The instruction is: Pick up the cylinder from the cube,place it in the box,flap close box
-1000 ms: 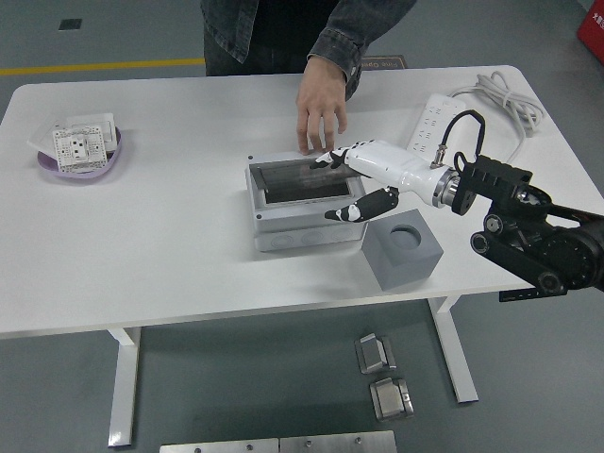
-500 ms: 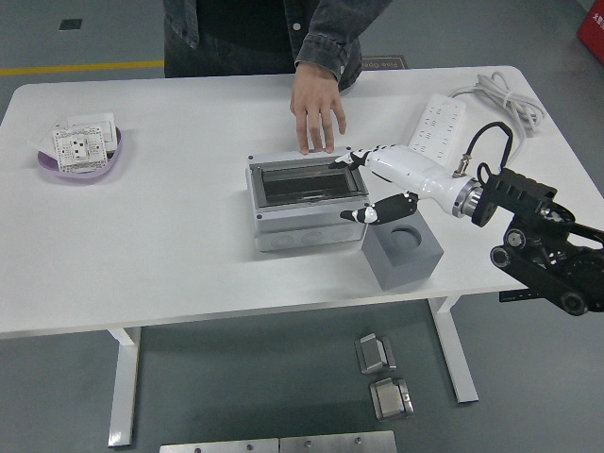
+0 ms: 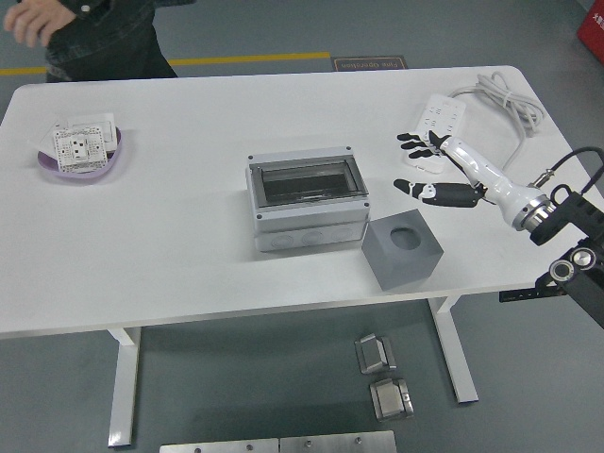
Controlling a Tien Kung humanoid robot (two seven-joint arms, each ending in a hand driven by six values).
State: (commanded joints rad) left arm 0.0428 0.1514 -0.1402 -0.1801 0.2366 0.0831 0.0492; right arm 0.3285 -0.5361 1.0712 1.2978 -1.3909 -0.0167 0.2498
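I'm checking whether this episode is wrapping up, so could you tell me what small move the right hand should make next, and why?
Probably just keep drawing the right hand back toward the table's right edge. The grey box sits with its clear flap down, the grey cube shows only an empty round hole, and the hand hangs open over the power strip, holding nothing. No cylinder is visible, so nothing seems left to do.

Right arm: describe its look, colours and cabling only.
The right hand has a white shell with black fingertips and a black thumb. A silver ring joins the white forearm to a black, blocky arm, with a thin black cable looping above the wrist.
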